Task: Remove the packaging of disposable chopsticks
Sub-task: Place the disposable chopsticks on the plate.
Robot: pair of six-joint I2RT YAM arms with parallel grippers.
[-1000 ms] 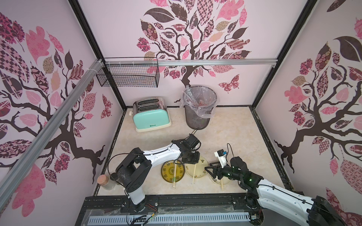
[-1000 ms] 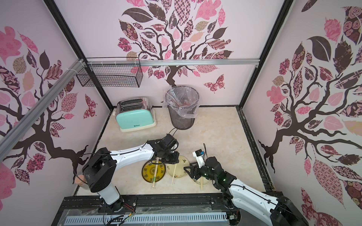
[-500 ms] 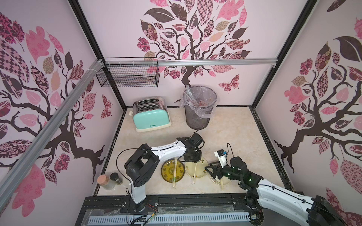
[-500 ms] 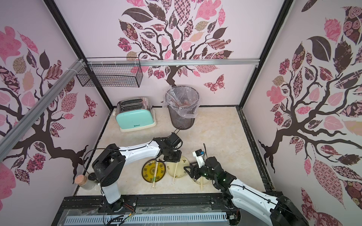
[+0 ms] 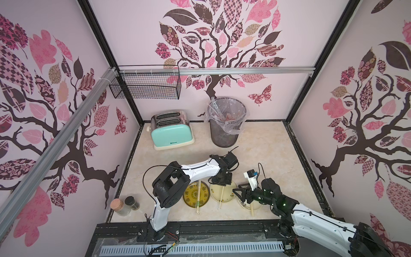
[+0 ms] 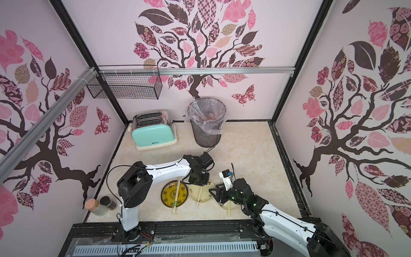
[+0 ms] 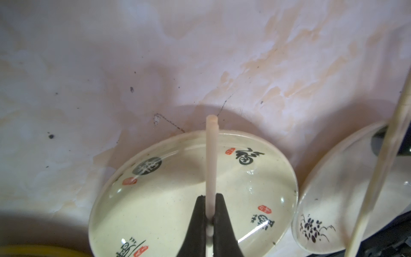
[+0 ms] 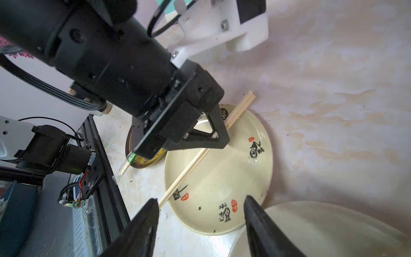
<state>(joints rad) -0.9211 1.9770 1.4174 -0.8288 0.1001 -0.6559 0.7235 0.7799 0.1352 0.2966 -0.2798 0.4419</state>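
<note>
My left gripper (image 7: 210, 197) is shut on a bare pair of disposable chopsticks (image 7: 210, 160) lying across the middle cream plate (image 5: 229, 195); the grip also shows in the right wrist view (image 8: 220, 138). My right gripper (image 8: 201, 200) hangs open and empty by that plate's near-right rim, above the right cream plate (image 5: 255, 205). That plate carries another pair (image 5: 251, 210), which looks bare in the left wrist view (image 7: 382, 169). On the yellow plate (image 5: 189, 195) lies a pair in clear packaging (image 5: 198, 195) with green print (image 8: 131, 159). Used sleeves (image 5: 216, 109) stick up in the bin.
The mesh bin (image 5: 223, 135) with a clear liner stands at the back, beside a mint toaster (image 5: 171, 131). A wire basket (image 5: 145, 85) hangs on the back wall. Two jars (image 5: 124, 204) stand at the front left corner. Black rails edge the front.
The left arm's elbow has swung to the right, uncovering the jars, while its gripper stays shut on the chopsticks over the middle plate. The right arm has not moved.
</note>
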